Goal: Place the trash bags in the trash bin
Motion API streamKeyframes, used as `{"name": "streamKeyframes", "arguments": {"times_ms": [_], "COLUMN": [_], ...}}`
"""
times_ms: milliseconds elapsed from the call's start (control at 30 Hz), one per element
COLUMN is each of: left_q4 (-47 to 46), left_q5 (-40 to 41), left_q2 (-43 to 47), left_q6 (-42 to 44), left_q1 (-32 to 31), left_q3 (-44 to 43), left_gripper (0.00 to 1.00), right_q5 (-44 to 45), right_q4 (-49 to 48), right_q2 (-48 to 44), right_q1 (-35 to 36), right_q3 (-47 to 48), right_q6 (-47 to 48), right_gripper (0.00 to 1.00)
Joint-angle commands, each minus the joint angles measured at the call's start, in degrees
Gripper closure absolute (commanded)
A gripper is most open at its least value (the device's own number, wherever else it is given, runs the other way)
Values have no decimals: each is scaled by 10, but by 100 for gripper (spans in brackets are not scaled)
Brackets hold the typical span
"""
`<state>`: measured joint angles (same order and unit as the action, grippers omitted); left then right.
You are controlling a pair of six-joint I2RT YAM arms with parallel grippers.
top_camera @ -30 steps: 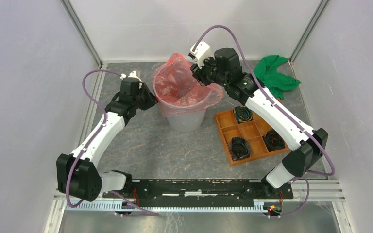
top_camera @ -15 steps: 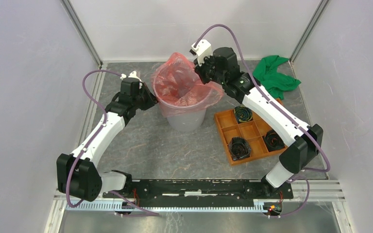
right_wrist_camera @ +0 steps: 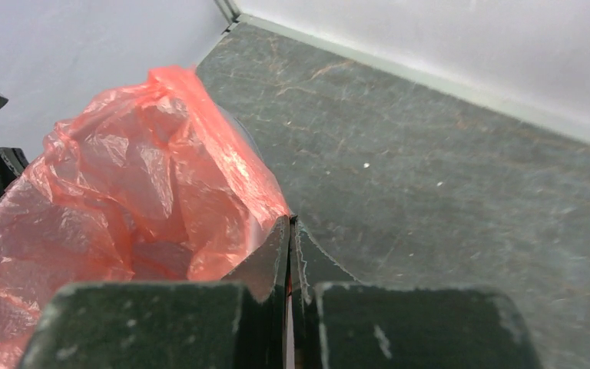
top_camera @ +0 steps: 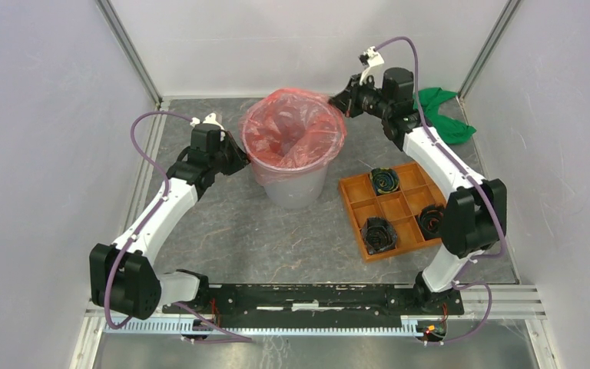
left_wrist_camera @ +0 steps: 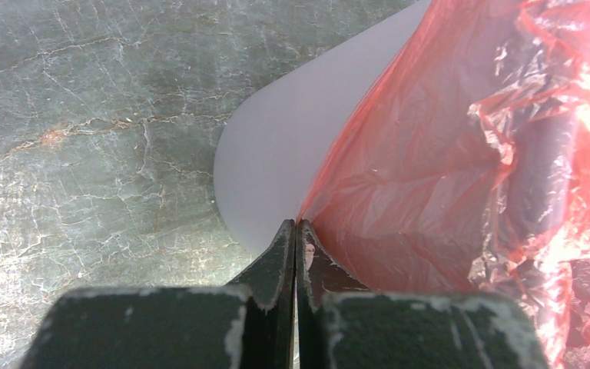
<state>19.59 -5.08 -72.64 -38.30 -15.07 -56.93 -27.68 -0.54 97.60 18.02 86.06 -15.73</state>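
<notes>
- The right pincer (top_camera: 342, 103), clenched on a pinch of the trash bag (top_camera: 292, 127), now sits outside the trash bin (top_camera: 296, 188), off its far right side. Half a second ago it hung over the bin's mouth.
- That outward swing draws the red film wide. The loose fold that slumped over the rim below this pincer is gone, and the bag's mouth now reads as a round opening.
- The left pincer (top_camera: 236, 157) has not shifted. Its wrist view shows the jaws closed tight on the bag's hem, with the grey wall of the bin straight ahead of the tips and film billowing to their right.
- The bag's body sits inside the bin, between the two pincers, and its hem appears to lap over the rim most of the way round.
- By this look the bag is in and spread. What remains is probably to settle the hem over the rim and let go.
- The orange tray (top_camera: 396, 211) lies on the near side of the right pincer, the green cloth (top_camera: 442, 119) beyond its wrist. Both are apart from the bag.
</notes>
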Motion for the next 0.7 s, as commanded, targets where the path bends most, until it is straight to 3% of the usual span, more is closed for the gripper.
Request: {"name": "streamKeyframes", "arguments": {"times_ms": [0,333,667], "left_q4": [-16,-17,-42], "left_q5": [-7,-15,-4], "left_q2": [19,8,-9], "left_q6": [-4,-5,-5], "left_q1": [3,3,3], "left_q3": [-5,-5,17], "left_gripper": [98,98,98], "right_q5": [-84,-112,-111], "right_q4": [-131,-221,-211], "right_q2": [19,57,81], "right_q1": [-25,-37,-12], "right_q3": [-38,-99,-118], "right_q6": [-113,-148,-65], "right_gripper": [100,99,96]}}
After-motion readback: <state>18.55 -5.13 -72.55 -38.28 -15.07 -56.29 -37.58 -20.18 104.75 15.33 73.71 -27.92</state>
